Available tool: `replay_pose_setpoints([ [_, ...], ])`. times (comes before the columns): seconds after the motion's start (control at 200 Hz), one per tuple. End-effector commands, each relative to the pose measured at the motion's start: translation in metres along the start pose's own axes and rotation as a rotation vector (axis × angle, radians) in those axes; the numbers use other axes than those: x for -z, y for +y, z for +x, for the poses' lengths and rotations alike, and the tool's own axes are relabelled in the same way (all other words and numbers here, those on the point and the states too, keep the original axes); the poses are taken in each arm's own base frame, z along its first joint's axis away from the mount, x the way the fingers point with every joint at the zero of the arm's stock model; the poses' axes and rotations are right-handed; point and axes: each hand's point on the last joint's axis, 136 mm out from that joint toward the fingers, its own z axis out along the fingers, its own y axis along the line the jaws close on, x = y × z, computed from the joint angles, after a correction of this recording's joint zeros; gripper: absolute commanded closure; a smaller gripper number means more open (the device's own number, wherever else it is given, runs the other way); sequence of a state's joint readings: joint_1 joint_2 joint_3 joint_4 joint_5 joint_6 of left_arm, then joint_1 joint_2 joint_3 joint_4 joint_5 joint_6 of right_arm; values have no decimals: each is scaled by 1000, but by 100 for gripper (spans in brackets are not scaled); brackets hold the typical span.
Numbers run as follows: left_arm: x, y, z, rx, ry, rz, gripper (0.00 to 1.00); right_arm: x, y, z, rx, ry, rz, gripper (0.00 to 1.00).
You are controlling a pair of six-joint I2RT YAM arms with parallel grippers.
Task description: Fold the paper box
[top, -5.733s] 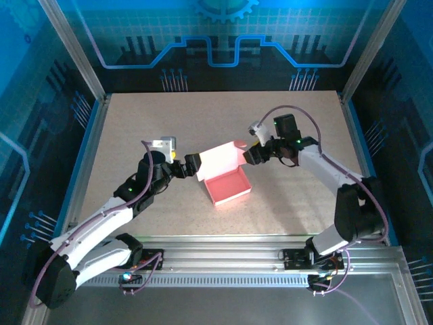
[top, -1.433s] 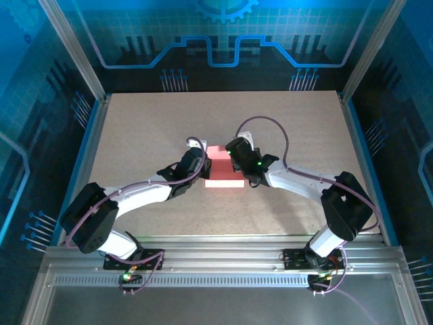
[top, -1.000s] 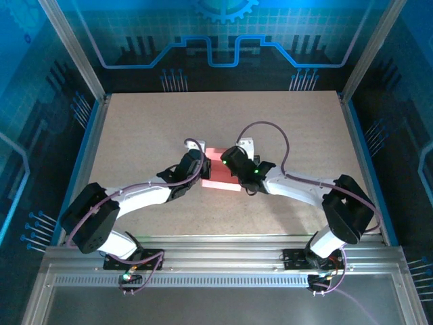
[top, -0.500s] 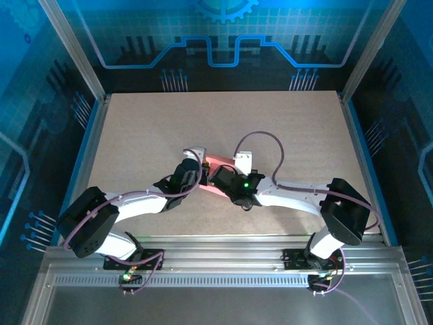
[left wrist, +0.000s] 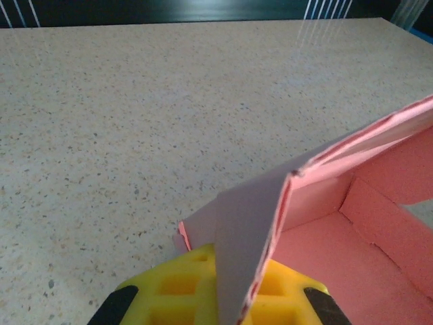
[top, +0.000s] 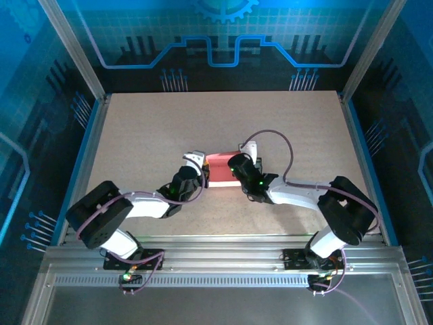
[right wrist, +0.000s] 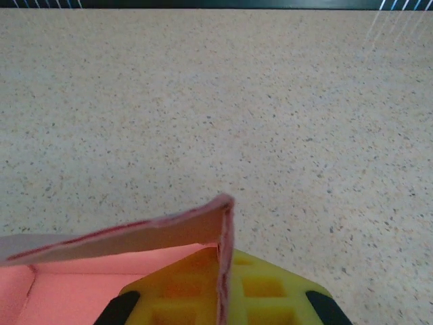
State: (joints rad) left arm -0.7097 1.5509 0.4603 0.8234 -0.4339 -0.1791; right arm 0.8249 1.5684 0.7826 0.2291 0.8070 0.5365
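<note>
Left tool sits low in frame, yellow pads either side of a pink card wall, pinched btwn them. Paper box opens to the rt, inside floor & walls showing, top edge slanting up to the rt. Speckled table runs beyond.

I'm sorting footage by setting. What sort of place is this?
Likely a robotics lab test cell: a speckled table fenced by aluminium posts, blue circuit-patterned backdrop panels, and a left arm and right arm bolted to a rail.
</note>
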Motion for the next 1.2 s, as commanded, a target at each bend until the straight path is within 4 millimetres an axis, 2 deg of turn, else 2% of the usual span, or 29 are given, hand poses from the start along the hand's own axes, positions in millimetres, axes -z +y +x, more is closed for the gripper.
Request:
replay_pose_setpoints([
  [0.0, 0, -11, 3, -14, -62, 35, 100, -10, 14, 24, 3, 22, -72, 100],
  [0.145, 0, -11, 8, -24, -86, 26, 100, -8, 11, 36, -15, 52, -48, 100],
  [0.27, 0, -14, 9, -22, -74, 44, 100, -5, 6, 30, 11, 76, -18, 100],
  [0.32, 1, -17, 6, -17, -72, 56, 100, -3, 5, 19, 15, 70, -6, 100],
  [0.405, 0, -16, 4, -36, -58, 43, 100, -1, -1, 11, 19, 91, 26, 100],
  [0.455, -1, -14, 8, -43, -50, 31, 100, -1, -5, 13, -9, 124, 43, 100],
  [0.475, -2, -14, 9, -45, -47, 31, 100, -2, -9, 20, -12, 157, 53, 100],
  [0.5, -3, -14, 10, -44, -45, 30, 100, -2, -6, 13, -35, 161, 57, 100],
  [0.645, -6, -16, 15, -37, -46, 42, 100, -4, -2, 17, -37, 138, 49, 100],
  [0.67, -6, -15, 17, -37, -46, 42, 100, -4, -7, 29, -24, 147, 49, 100],
  [0.87, -3, -11, 25, -41, -78, 41, 100, -2, -10, 61, -36, 90, 20, 100],
  [0.96, -2, -13, 32, -49, -89, 45, 100, -2, -4, 68, -39, 68, -2, 100],
  [1.121, 3, -19, 39, -88, -128, 50, 100, 1, 2, 78, -18, 42, -36, 91],
  [1.196, 1, -19, 48, -106, -111, 41, 100, 3, 1, 78, -16, 40, -44, 76],
])
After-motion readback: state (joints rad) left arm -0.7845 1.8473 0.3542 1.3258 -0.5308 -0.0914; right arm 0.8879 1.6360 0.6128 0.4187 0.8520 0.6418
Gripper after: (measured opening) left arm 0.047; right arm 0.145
